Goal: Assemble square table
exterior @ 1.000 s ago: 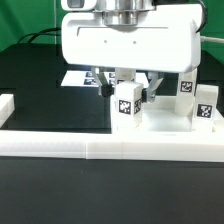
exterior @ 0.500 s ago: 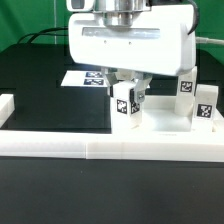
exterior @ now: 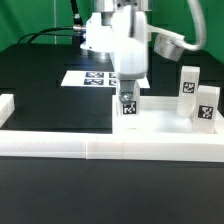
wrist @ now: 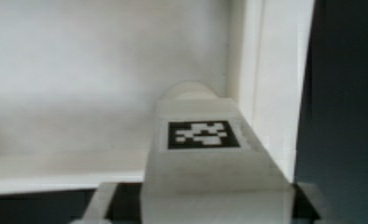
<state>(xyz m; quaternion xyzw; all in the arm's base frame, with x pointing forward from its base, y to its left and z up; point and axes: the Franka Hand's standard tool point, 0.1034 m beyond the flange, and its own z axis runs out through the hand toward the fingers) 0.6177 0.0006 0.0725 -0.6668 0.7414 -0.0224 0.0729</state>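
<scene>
The square table's top (exterior: 165, 124) is a thick white slab lying flat at the exterior view's right. My gripper (exterior: 128, 92) is shut on a short white leg (exterior: 128, 108) with a tag, held upright over the slab's near left corner. I cannot tell whether the leg touches the slab. In the wrist view the leg (wrist: 202, 140) runs out between the dark fingers (wrist: 120, 204) over the white slab (wrist: 92, 80), close to its edge. Two more tagged legs (exterior: 188, 86) (exterior: 206, 108) stand upright at the slab's right side.
The marker board (exterior: 92, 77) lies on the black table behind the gripper. The long low white border wall (exterior: 110, 148) runs along the front, with a short piece (exterior: 8, 106) at the exterior view's left. Black table (wrist: 350, 90) shows beside the slab's edge.
The wrist has turned about its upright axis, so the wide white hand body now shows edge-on. The held leg stayed over the slab's left corner.
</scene>
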